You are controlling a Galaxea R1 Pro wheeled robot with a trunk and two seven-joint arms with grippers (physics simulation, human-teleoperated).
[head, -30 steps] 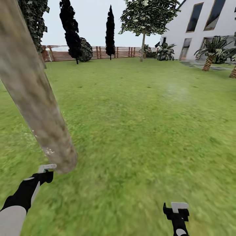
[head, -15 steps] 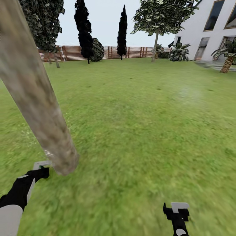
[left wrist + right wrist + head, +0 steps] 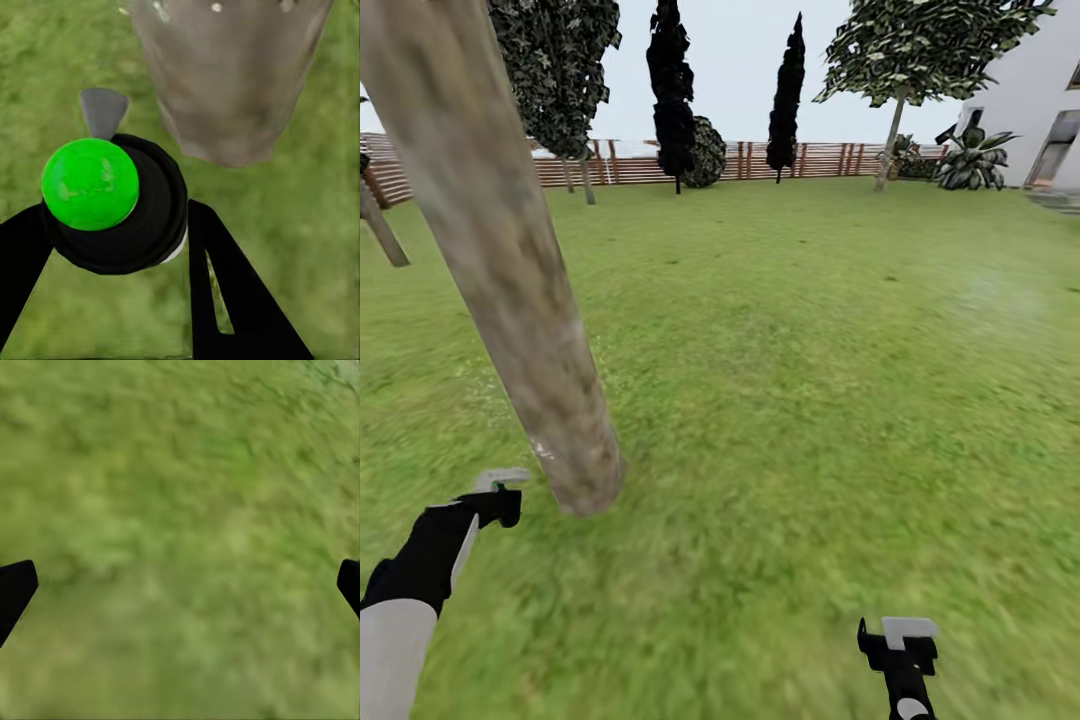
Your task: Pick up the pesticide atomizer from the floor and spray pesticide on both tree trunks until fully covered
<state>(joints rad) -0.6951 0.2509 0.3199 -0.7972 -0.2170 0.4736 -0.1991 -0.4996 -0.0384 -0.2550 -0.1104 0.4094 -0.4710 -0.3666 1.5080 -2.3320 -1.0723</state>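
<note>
Grey-beige mottled tree trunk point(image 3: 510, 270): thick column leaning across the head view's left, its base on the blurry green grass floor point(image 3: 790, 400)
Left gripper point(image 3: 120, 247): clamped on the dark pesticide atomizer point(image 3: 112, 202) — green cap facing the wrist camera, grey nozzle tip toward the trunk base, near it
Right gripper point(image 3: 180, 585): fingers spread wide apart over bare grass
Background: brown slatted wooden fence point(image 3: 660, 162), white house wall point(image 3: 1040, 90) — second pale-trunked tree point(image 3: 920, 60) far off

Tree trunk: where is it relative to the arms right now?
Head view: the tree trunk rises at left, its base on the grass just beyond the left gripper.
</note>
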